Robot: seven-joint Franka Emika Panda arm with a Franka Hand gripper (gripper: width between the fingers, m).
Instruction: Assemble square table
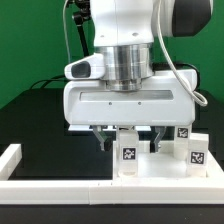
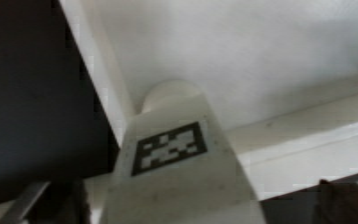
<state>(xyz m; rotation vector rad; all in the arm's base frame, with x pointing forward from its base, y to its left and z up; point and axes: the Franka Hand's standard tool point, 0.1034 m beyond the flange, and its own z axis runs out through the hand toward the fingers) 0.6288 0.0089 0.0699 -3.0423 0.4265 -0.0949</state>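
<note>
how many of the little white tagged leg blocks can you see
3 in the exterior view. One small white plastic tagged leg block stands under the hand; two more stand close together at the exterior view's right. A fourth may be hidden behind the hand.

I could read no words, numbers or brand names in either view. The only printed signs I found were black-and-white square marker tags: one on the leg [image 1: 129,156] below the arm, one each on two legs [image 1: 184,134] [image 1: 197,154] toward the exterior view's right, and one, blurred, on the leg [image 2: 172,150] in the wrist view.
</note>
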